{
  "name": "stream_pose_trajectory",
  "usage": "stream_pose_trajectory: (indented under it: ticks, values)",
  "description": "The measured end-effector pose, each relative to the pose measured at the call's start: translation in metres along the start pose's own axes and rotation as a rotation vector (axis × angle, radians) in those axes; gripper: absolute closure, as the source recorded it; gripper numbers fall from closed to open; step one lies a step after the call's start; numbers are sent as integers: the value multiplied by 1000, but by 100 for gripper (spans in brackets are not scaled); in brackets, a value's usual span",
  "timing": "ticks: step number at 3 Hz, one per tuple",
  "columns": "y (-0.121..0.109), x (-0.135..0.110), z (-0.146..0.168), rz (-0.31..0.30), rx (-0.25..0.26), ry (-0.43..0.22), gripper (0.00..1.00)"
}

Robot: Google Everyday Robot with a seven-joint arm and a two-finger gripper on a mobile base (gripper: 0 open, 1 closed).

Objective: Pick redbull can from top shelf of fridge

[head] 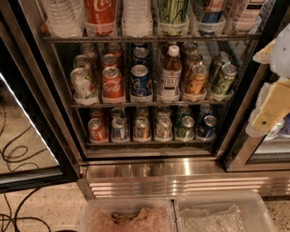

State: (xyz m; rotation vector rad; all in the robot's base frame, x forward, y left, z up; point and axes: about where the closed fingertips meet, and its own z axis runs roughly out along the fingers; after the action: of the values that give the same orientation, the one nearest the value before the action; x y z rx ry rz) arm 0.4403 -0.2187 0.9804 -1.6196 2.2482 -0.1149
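**A:** Where is the redbull can (211, 10)?

**B:** It stands on the top shelf (149, 39) of the fridge (172, 170), right of centre and just beside the green-striped can (172, 11). Only its lower part shows, seated in a clear cup (209, 28).

**A:** And the end effector (272, 106)?

**B:** It hangs at the right edge of view, in front of the fridge's right frame. It is mostly below the shelf and well apart from the can. It is wide open.

**A:** What does the approach call for?

**B:** Likely a rise above the front rail, then a straight, centred entry at body height. The neighbours stand close, so it should avoid nudging them, and lift the can clear of the cup before withdrawing.
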Motion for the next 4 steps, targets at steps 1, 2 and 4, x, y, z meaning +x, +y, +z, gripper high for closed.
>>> stream_pose_trajectory:
  ticks: [1,2,4]
  values:
    - [-2,13,1,171,-31,-74,0]
    - [1,5,-1,172,-38,-93,0]
    - [21,2,-7,360,186,-97,0]
